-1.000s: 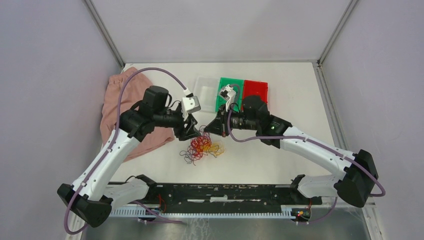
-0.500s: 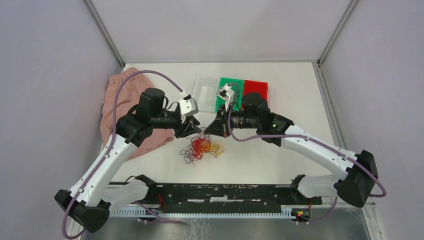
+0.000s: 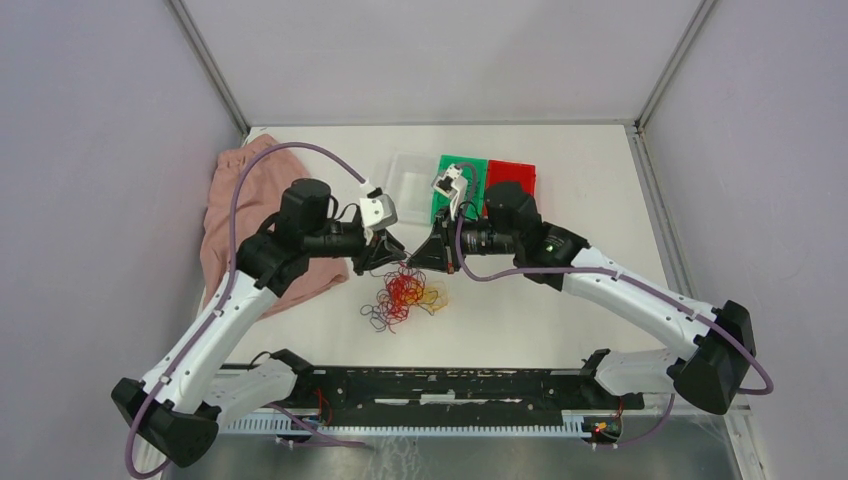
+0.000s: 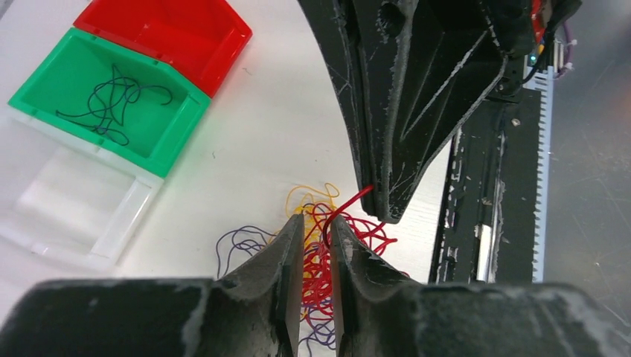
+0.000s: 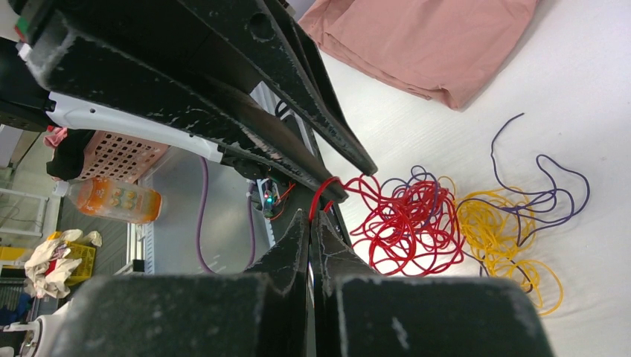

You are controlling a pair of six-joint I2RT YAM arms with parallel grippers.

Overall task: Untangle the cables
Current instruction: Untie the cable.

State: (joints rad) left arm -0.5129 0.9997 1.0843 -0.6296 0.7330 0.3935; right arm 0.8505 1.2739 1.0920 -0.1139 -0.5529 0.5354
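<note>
The cables (image 3: 402, 293) lie in one loose tangle on the bench (image 3: 590, 190), near its middle. Red strands (image 5: 405, 223) form the dense, curly core. Yellow-orange loops (image 5: 506, 238) spread beside it, interlaced with it, and thin dark purple-blue wires (image 5: 554, 186) curl around the outer edge. One red strand (image 4: 348, 204) rises off the heap, pinched in the closed right tool (image 5: 312, 216), and runs into the narrow gap between the left tool's (image 4: 316, 223) fingers. A separate dark wire (image 4: 111, 100) lies loosely curled inside the green bin (image 4: 178, 126).
</note>
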